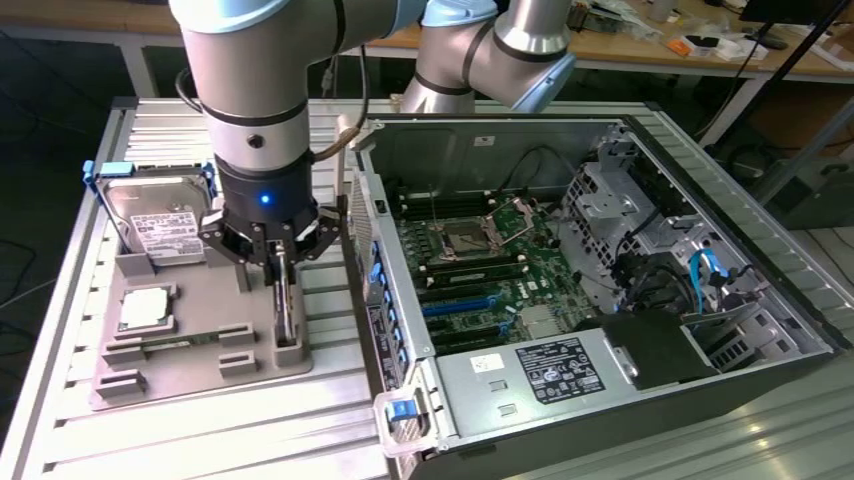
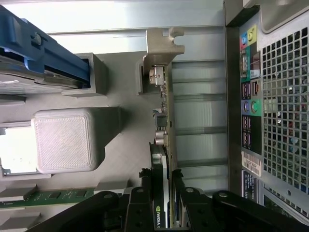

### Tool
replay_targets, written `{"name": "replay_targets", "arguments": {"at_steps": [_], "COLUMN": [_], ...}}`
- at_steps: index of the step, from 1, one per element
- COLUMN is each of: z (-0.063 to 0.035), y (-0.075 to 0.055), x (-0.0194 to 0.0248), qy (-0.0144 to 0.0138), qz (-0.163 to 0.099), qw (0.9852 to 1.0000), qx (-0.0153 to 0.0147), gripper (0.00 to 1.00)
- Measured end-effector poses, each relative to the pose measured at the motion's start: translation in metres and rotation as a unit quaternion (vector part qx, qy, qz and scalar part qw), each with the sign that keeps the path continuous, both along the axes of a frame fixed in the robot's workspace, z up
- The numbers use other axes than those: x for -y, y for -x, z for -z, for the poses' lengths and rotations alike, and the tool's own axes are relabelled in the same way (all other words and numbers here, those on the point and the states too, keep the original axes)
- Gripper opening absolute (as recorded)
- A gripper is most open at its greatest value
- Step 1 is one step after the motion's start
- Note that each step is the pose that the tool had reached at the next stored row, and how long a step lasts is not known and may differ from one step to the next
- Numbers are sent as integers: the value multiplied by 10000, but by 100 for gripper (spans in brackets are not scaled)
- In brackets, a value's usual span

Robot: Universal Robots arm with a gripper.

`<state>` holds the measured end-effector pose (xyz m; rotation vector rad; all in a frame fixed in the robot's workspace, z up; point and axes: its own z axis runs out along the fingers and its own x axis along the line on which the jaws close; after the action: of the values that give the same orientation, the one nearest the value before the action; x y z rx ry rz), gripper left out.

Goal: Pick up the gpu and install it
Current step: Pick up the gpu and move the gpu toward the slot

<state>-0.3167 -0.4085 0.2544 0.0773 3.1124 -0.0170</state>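
With the pincer (image 1: 276,270) clamped across the upright gpu (image 1: 283,318) in the grey holder (image 1: 174,372), a tilted pull could jam the card or let it slip.

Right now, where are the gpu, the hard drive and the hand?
gpu (image 2: 164,123): wrist view, on its thin edge.
hard drive (image 1: 163,232): exterior view, on its white label.
hand (image 1: 278,272): exterior view, between its fingertips.
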Motion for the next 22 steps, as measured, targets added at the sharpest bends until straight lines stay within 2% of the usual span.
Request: {"name": "replay_targets", "arguments": {"at_steps": [10,22], "z": [-224,-457], "y": [0,0], "x": [0,0], "qy": [1,16], "qz": [0,0], "qw": [10000,10000], "qx": [0,0], "gripper": [27,27]}}
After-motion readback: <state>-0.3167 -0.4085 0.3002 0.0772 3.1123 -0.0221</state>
